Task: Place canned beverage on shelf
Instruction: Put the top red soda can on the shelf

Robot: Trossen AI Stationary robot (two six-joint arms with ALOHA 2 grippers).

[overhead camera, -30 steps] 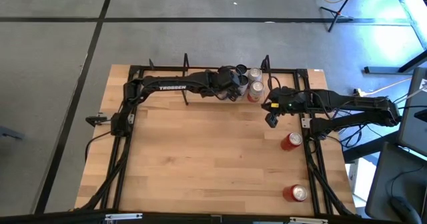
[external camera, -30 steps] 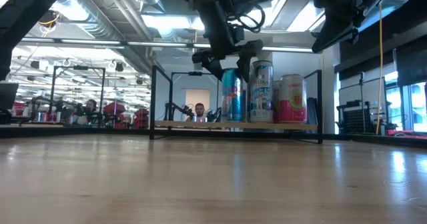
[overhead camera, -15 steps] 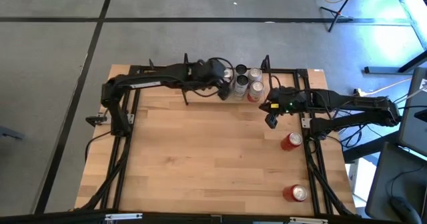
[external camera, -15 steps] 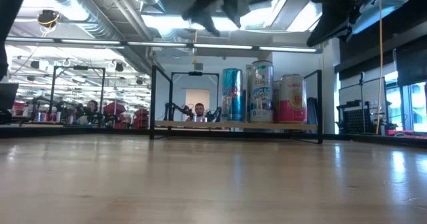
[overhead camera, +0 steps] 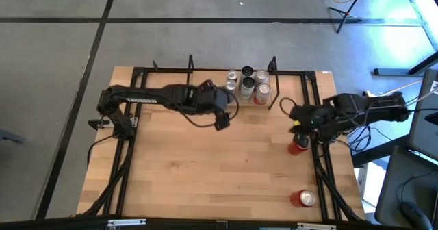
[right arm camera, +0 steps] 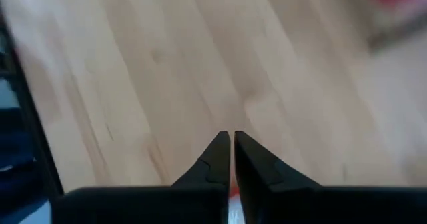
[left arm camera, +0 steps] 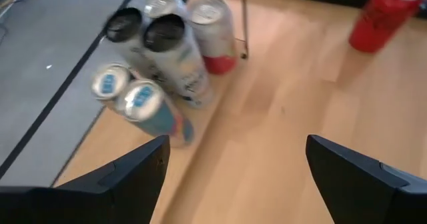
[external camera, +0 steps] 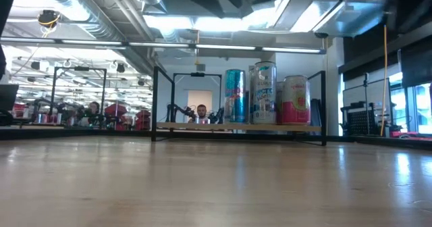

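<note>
R gripper point(overhead camera: 298, 129) clenched empty, hiding part of red can point(overhead camera: 297, 146). L gripper point(overhead camera: 222, 122) spread wide near shelf point(external camera: 236, 126); low view crops both.

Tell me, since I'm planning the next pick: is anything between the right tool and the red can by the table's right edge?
Nothing visible is. In the high view the right tool sits right beside the red can, its fingers shut, with only bare table around them. The left tool is open, well off to the side.

The left arm point(overhead camera: 147, 98) perhaps carries white lettering, too small to read.
</note>
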